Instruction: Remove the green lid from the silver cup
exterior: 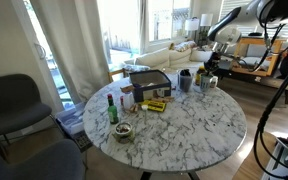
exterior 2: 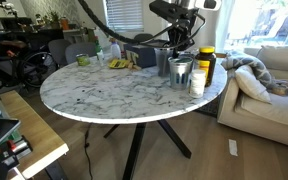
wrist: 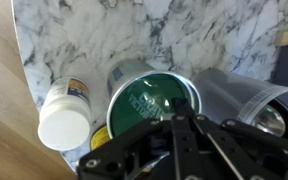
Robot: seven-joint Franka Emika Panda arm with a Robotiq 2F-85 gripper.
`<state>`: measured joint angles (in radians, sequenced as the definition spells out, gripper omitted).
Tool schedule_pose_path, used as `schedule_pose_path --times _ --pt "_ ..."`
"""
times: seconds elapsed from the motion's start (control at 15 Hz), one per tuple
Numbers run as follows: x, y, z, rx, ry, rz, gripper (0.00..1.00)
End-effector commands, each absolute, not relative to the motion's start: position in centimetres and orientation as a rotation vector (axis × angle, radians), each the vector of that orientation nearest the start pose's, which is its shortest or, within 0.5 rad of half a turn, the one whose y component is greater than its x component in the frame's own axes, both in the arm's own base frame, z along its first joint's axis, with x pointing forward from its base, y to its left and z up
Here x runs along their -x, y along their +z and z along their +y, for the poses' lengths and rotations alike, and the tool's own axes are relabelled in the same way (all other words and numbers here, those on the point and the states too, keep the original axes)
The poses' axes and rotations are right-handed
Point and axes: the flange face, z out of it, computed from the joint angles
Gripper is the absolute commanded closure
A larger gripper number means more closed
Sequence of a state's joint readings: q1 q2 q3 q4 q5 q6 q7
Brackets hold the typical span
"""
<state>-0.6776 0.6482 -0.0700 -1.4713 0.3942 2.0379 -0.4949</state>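
We're seeing the gripper (wrist: 174, 122) hovering, jaws fully closed, at the green lid (wrist: 149, 100) above the silver cup (wrist: 122, 72), grip unclear.

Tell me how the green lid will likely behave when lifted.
The green lid looks like thin, stiff plastic, so it is probably light. Its smooth top may be slippery. Being round, it could roll on the marble table.

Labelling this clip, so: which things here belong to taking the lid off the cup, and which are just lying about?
Job: round green lid; small silver metal cup beneath it; gripper, jaws shut.
Lying about: white plastic bottle; darker grey cup; green bottle with red cap.
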Motion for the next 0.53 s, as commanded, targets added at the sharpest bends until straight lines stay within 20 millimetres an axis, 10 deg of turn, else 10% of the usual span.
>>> schedule_pose_path --times 0.0,0.47 --pt "-54.4 27.6 -46.1 2.775 -0.113 0.63 1.0" --pt "-55.2 26.4 -46.9 2.847 -0.177 0.779 1.0"
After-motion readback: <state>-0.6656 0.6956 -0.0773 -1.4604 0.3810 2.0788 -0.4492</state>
